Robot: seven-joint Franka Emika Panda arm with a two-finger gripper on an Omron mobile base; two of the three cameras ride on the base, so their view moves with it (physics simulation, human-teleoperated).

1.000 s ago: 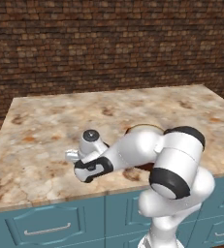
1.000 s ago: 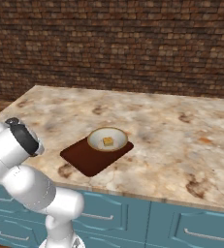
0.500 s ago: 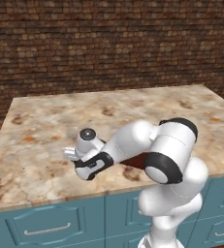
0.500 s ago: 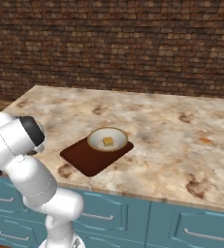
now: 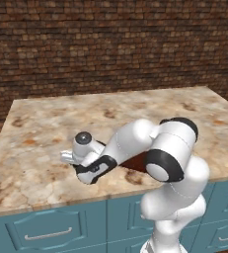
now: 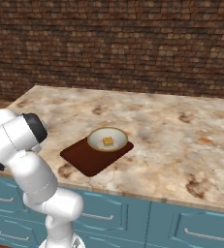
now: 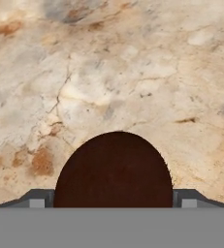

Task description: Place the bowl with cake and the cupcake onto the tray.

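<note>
Lowered since before, arm (image 5: 135, 143) over marble counter (image 6: 171, 131), brick wall (image 6: 113, 43) behind.

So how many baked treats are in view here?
2: a yellow cake piece in the bowl on the tray, and a brown cupcake on the counter. Others may be hidden.

Marbled beige counter (image 6: 171, 131) with the tray (image 6: 87, 160) and the cupcake (image 7: 114, 172) directly on it

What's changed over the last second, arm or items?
The arm's elbow swung slightly left in the left base view. The gripper straddles the cupcake, jaws just starting to narrow. The bowl with cake stayed on the tray.
</note>
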